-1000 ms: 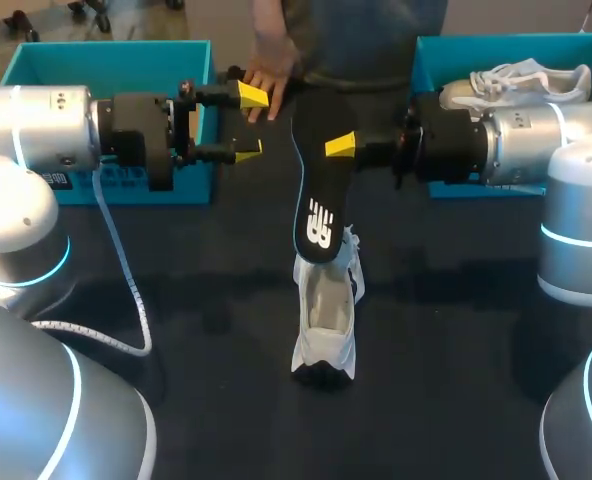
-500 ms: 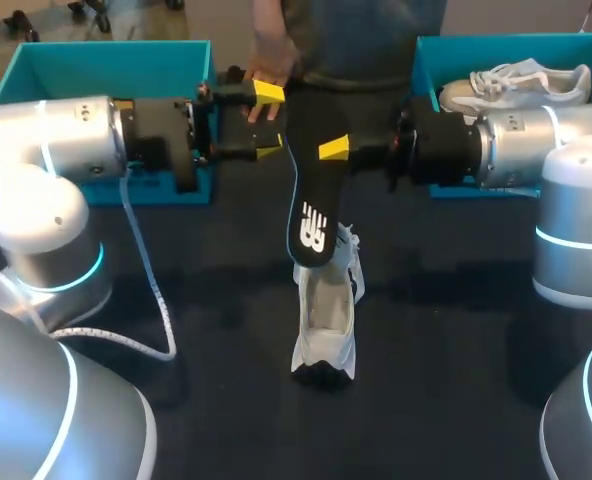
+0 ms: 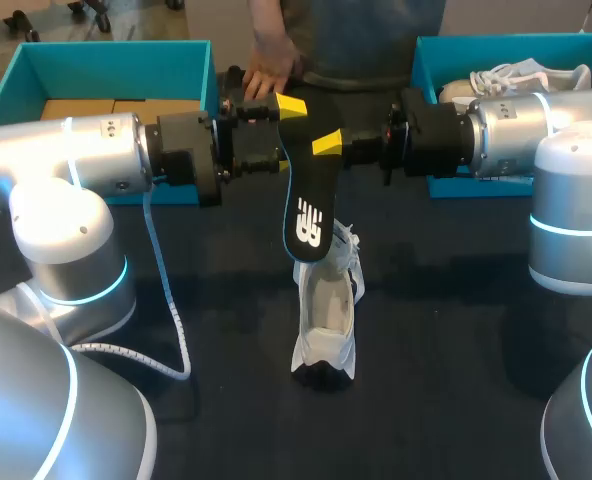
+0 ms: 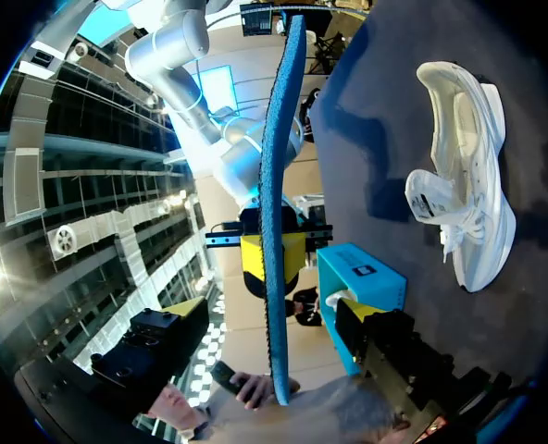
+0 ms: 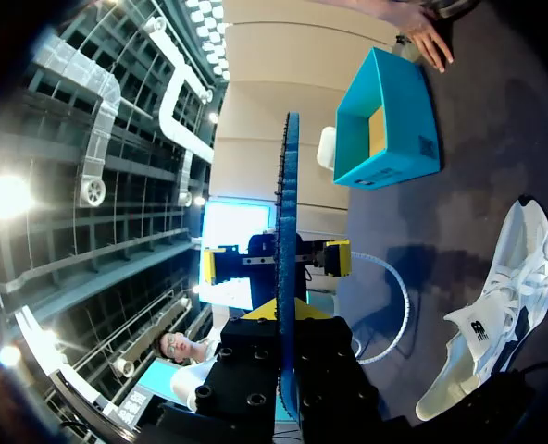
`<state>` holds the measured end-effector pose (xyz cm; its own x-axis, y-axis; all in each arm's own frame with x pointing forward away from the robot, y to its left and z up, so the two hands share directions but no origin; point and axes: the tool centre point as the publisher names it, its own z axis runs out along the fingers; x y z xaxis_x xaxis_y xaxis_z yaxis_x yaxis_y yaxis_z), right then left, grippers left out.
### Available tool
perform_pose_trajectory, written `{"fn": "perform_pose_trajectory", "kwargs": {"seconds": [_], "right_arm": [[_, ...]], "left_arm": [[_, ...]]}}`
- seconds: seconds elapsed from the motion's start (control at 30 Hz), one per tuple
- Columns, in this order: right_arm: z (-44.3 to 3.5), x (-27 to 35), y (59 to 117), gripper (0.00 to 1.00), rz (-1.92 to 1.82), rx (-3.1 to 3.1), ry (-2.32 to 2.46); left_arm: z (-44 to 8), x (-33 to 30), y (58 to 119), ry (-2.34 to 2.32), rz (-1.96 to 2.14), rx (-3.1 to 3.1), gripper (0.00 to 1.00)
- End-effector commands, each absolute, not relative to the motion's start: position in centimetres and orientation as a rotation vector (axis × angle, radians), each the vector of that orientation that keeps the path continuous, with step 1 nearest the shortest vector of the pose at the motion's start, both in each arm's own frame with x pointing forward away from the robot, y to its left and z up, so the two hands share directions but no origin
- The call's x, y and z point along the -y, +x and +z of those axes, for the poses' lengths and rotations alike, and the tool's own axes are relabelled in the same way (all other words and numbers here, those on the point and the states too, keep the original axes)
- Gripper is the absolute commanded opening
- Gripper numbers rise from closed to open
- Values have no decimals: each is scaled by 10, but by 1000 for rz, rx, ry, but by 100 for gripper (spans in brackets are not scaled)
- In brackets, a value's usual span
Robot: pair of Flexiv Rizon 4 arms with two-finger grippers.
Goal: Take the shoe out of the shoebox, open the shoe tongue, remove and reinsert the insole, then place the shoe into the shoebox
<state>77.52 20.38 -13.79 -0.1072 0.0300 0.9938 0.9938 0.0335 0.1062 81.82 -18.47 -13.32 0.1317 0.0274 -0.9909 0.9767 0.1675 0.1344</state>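
Note:
A black insole [image 3: 307,195] is held level over the table, heel end toward me, with my right gripper [image 3: 328,145] shut on its far part. In the right wrist view the insole [image 5: 288,231] runs edge-on between that gripper's fingers. My left gripper [image 3: 284,135] comes in from the other side. Its yellow fingertips [image 5: 337,259] stand wide on either side of the insole's toe end without touching it. Below lies the white shoe [image 3: 326,315] on the dark table, tongue pulled open; it also shows as the shoe [image 4: 464,185].
A teal shoebox [image 3: 106,60] stands at the back left. A second teal box [image 3: 576,45] at the back right holds another white shoe [image 3: 521,75]. A person's hand [image 3: 266,72] rests at the far edge. A white cable [image 3: 166,310] trails beside my left arm.
My left arm has moved right until its fingers straddle the insole's far end. The right gripper and the insole have shifted slightly left. The shoe has not moved.

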Motion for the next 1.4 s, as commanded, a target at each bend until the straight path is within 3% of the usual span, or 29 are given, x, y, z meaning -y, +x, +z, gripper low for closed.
{"fn": "perform_pose_trajectory", "kwargs": {"seconds": [0.03,0.4,0.83,1.1,1.13,1.3,1.33,1.37,1.4], "right_arm": [[-137,-203,770,0,-1248,1330,-1163],[-139,-202,767,0,-1254,1323,-1161],[-140,-202,768,0,-1258,1318,-1160],[-142,-204,766,0,-1276,1309,-1156],[-143,-204,766,0,-1277,1308,-1157],[-144,-204,765,0,-1281,1302,-1158],[-144,-203,764,9,-1284,1300,-1161],[-144,-200,762,85,-1292,1294,-1183],[-143,-198,760,100,-1296,1292,-1197]], "left_arm": [[-137,188,813,1147,-978,-1196,51],[-137,197,813,1137,-984,-1191,26],[-141,206,812,1128,-1003,-1200,20],[-142,209,813,1131,-1009,-1200,6],[-142,209,813,1135,-1011,-1196,0],[-143,210,814,1144,-1025,-1197,0],[-143,210,814,1142,-1027,-1200,0],[-144,209,814,1148,-1030,-1202,0],[-145,209,814,1146,-1038,-1208,0]]}}
